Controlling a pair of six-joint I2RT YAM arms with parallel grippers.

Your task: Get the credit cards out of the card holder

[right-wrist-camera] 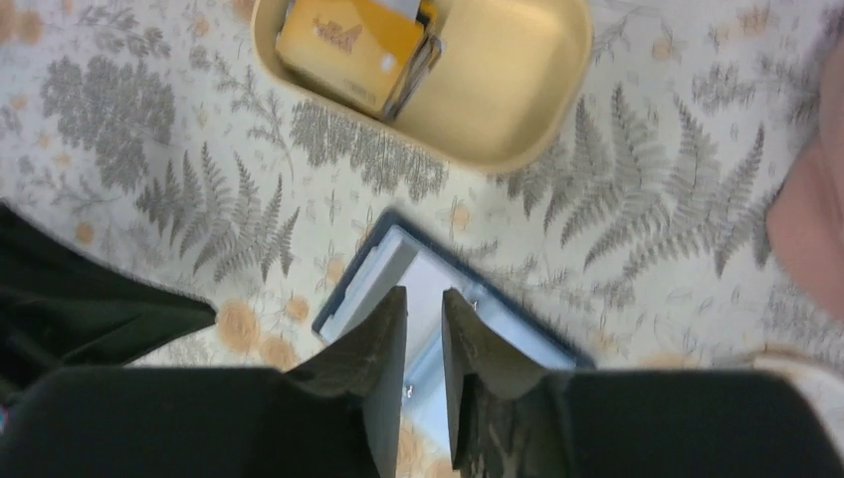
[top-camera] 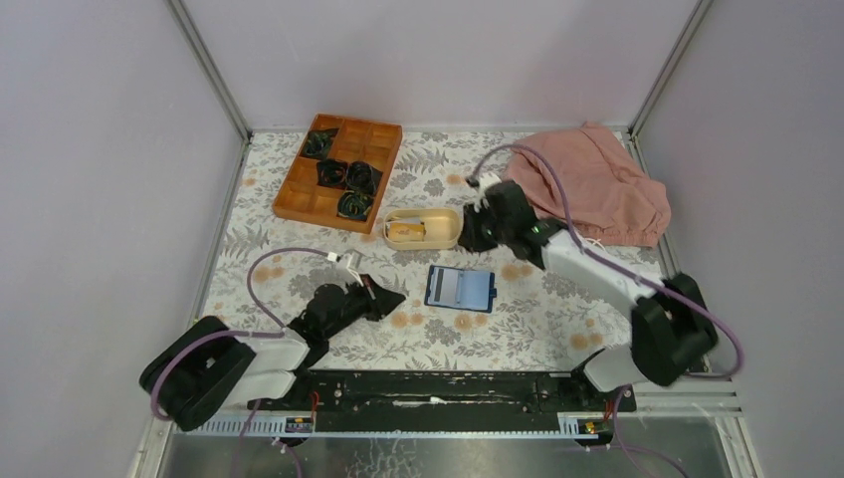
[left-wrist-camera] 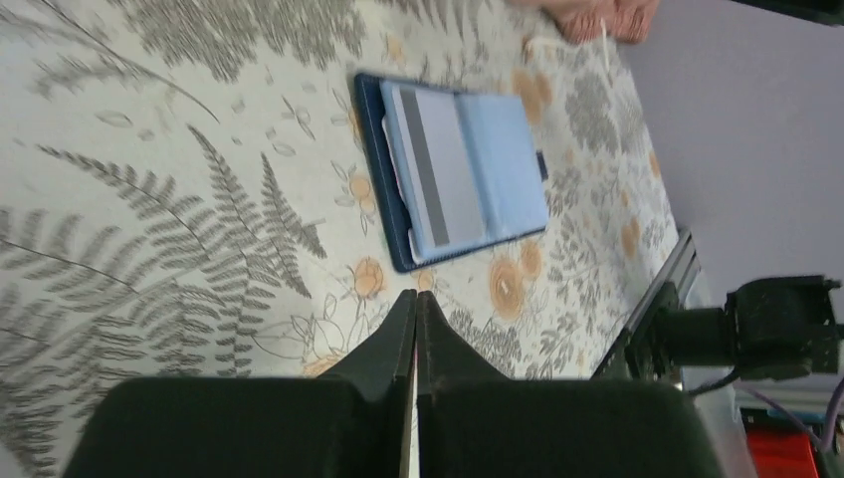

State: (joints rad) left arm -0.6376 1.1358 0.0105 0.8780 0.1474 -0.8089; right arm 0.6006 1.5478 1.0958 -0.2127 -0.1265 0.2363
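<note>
- Holder [top-camera: 460, 289] open flat, mid-frame on desk [top-camera: 557, 329]; grey card [left-wrist-camera: 443, 174] inside.
- Left tool [left-wrist-camera: 416, 299] pressed together, empty; right tool [right-wrist-camera: 424, 299] slightly apart near holder.
- Card likely thin, stiff, slick: pinch exposed edge.

The navy-blue folding card holder [top-camera: 460, 288] lies spread open and flat on the floral surface [top-camera: 557, 319], its light-blue pockets facing up. A pale grey card with a dark stripe [left-wrist-camera: 438, 169] sits tucked in one pocket. An orange-yellow card [right-wrist-camera: 343, 42] lies in the beige oval dish [right-wrist-camera: 508, 80] nearby.
</note>
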